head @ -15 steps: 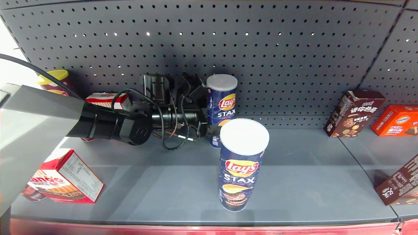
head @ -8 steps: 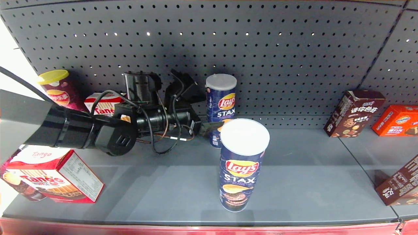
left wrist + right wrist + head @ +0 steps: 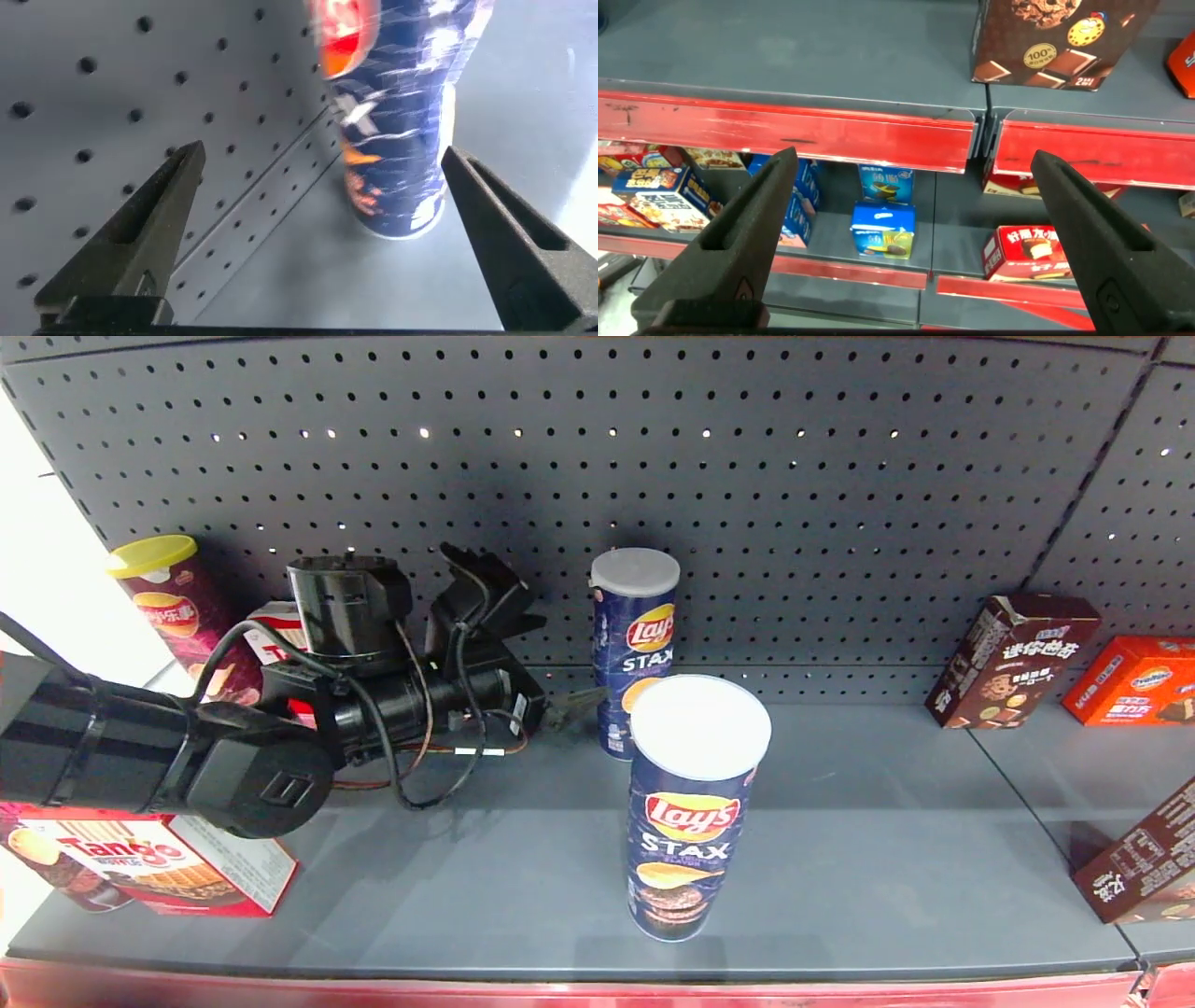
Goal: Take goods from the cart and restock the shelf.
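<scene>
So the left hand [image 3: 571, 705] sits wide open just beside the rear chips can [image 3: 635, 644], which stands upright at the back of the shelf [image 3: 887, 821]. The right hand [image 3: 910, 159] is open too.

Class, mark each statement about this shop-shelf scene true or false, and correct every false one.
1. The rear can and the front can both stand upright on the shelf. True.
2. The left gripper is shut on the rear can. False: it is open wide, not closed on the can.
3. The yellow-lidded can stands left of the rear can. True.
4. The front can has no lid. False: a white lid covers it.
5. The right gripper holds a box. False: it is open and empty.
</scene>
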Available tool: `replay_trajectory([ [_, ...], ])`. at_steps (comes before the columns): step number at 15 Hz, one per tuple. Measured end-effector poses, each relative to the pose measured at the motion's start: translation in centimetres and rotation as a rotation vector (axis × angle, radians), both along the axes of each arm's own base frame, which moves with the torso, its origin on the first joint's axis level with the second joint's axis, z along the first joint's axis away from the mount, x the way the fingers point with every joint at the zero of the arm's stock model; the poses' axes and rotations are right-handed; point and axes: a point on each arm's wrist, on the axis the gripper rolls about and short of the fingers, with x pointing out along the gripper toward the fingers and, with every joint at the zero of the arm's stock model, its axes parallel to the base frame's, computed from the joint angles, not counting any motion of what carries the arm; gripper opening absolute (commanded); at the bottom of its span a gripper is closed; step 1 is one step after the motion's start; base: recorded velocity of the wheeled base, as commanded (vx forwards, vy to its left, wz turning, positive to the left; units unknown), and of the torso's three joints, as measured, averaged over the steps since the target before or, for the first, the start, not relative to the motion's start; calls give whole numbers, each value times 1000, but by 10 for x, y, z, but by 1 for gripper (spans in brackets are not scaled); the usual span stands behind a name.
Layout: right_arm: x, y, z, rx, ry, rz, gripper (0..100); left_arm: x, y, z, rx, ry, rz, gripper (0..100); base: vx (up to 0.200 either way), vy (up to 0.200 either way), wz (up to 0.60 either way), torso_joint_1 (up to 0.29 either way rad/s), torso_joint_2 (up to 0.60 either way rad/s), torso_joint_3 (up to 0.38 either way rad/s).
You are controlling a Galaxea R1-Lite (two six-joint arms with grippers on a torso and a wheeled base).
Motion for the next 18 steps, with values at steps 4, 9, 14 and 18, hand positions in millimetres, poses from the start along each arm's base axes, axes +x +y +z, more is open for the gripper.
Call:
replay_trajectory([
  [4, 0, 0, 0, 0, 0, 1, 100, -1, -1, 9, -29, -26, 11, 100, 0, 0, 0, 0, 0, 0],
  [9, 0, 0, 0, 0, 0, 1, 100, 0, -3, 15, -38, -44, 14, 100, 0, 0, 0, 0, 0, 0],
  [14, 0, 0, 0, 0, 0, 0, 100, 2, -1, 14, -37, -41, 34, 100, 0, 0, 0, 0, 0, 0],
  [18, 0, 0, 0, 0, 0, 0, 100, 3, 1, 13, -35, -40, 54, 100, 0, 0, 0, 0, 0, 0],
])
